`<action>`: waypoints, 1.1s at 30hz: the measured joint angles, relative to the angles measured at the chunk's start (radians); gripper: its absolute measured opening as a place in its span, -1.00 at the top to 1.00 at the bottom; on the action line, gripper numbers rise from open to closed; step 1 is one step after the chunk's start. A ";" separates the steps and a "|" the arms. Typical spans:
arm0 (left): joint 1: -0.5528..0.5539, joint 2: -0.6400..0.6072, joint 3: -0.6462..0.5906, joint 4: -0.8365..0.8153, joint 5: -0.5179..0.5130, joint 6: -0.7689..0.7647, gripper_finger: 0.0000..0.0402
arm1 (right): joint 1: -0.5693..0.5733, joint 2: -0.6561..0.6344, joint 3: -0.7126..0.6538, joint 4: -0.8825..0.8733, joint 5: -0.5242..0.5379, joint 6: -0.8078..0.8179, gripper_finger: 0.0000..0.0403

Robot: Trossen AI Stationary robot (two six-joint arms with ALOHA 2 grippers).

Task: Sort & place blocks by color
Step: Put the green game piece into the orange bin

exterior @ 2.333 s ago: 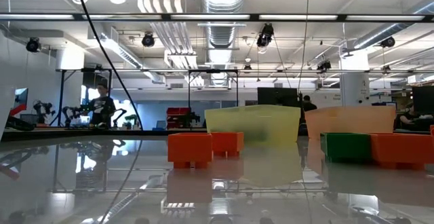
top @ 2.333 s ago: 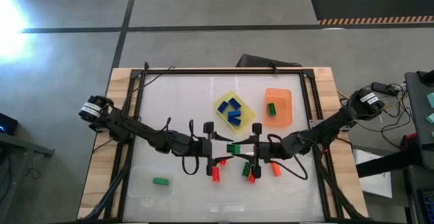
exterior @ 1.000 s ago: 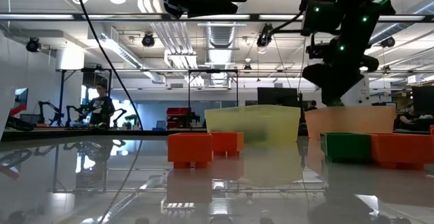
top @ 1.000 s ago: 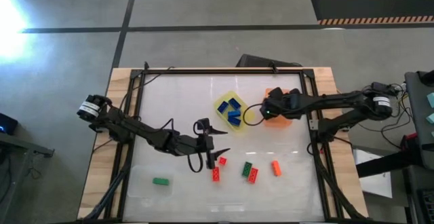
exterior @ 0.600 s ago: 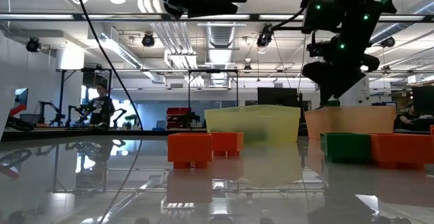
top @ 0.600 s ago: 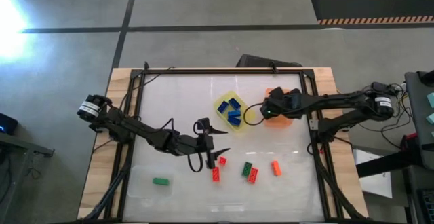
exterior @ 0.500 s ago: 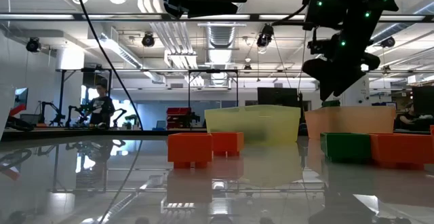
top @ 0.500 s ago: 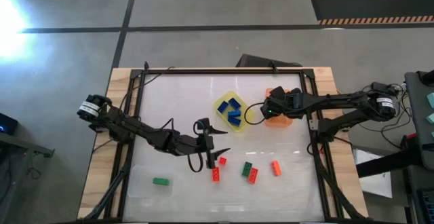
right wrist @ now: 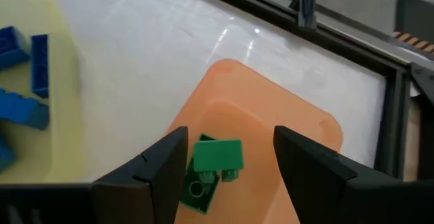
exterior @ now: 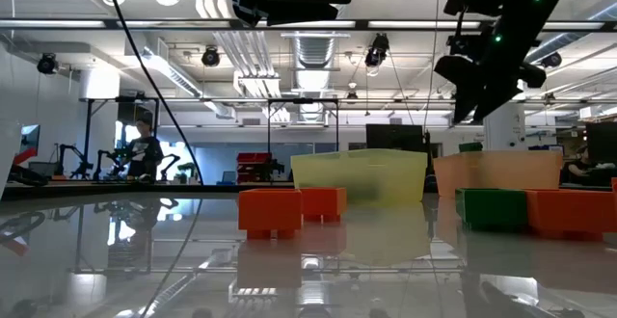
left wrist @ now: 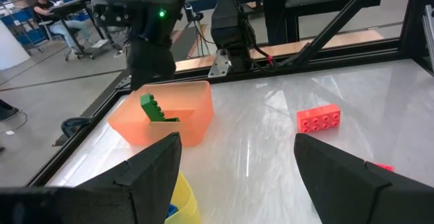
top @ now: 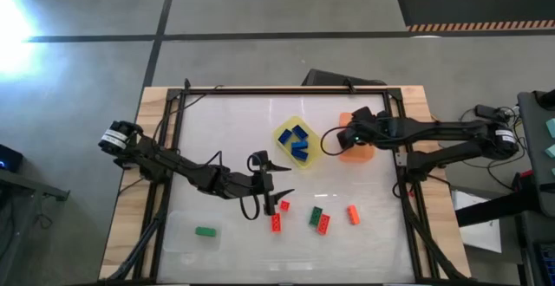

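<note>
Right gripper hangs over the orange tray with fingers apart and empty — two green blocks lie inside. Left gripper sits mid-table, spread wide, holding nothing.

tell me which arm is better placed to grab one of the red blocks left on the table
Left. The left gripper hangs open right beside the nearest red block, with others close by. The right gripper is farther back, open over the orange tray holding green blocks.
</note>
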 joint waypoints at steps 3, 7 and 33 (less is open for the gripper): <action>0.000 0.000 0.000 0.000 0.000 0.000 -0.34 | 0.000 -0.019 0.000 0.000 -0.016 -0.012 -0.03; 0.000 0.000 0.000 0.000 0.000 0.000 -0.34 | 0.000 -0.011 0.000 0.002 0.023 -0.026 0.06; -0.001 0.002 0.000 -0.010 0.000 0.000 -0.34 | 0.000 0.155 -0.002 -0.031 -0.060 -0.055 0.95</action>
